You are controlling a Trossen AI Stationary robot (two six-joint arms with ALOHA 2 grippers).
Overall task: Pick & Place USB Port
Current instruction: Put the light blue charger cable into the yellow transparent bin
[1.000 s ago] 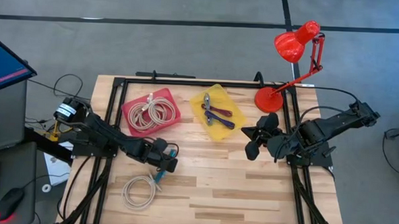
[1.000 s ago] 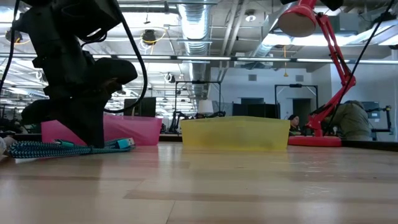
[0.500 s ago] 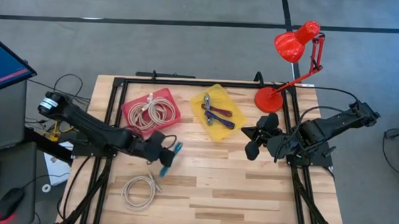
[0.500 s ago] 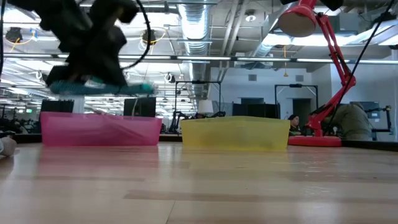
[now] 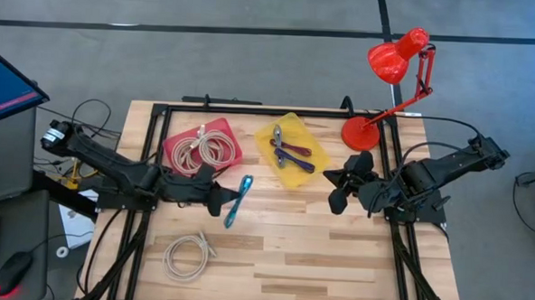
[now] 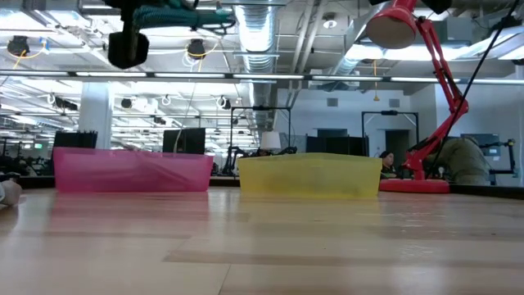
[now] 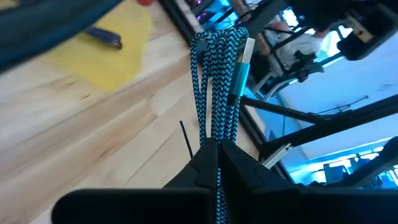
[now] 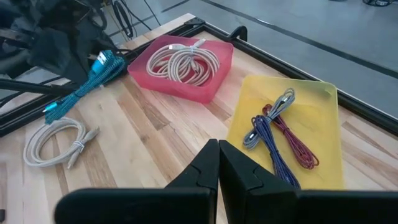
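Observation:
A bundled blue-and-black braided USB cable point(image 5: 237, 200) is in my left gripper point(image 5: 218, 199), which is shut on it above the table's middle left, near the pink tray point(image 5: 202, 147). The low view shows the cable point(image 6: 176, 15) high over the table. A white coiled cable lies in the pink tray. The yellow tray point(image 5: 290, 151) holds a purple and a red cable. My right gripper point(image 5: 343, 185) hovers shut at the table's right, touching nothing. My left gripper pinches the blue cable bundle point(image 7: 216, 134) between its two fingers, several strands together, near the middle of the bundle. One part sticks out past the fingertips, ending in a silver connector point(image 7: 242, 59). The bundle is lifted clear of the table.
A second white coiled cable point(image 5: 188, 255) lies on the wood near the table's near left. A red desk lamp point(image 5: 388, 92) stands at the far right corner. A black frame runs around the table's edges. Bare wood lies between the trays and the near edge.
My left gripper has risen from the table top with the blue cable and drawn a little toward the far edge. The bundle, which lay on the wood a second ago, is now lifted clear and has swung round toward the table's right.

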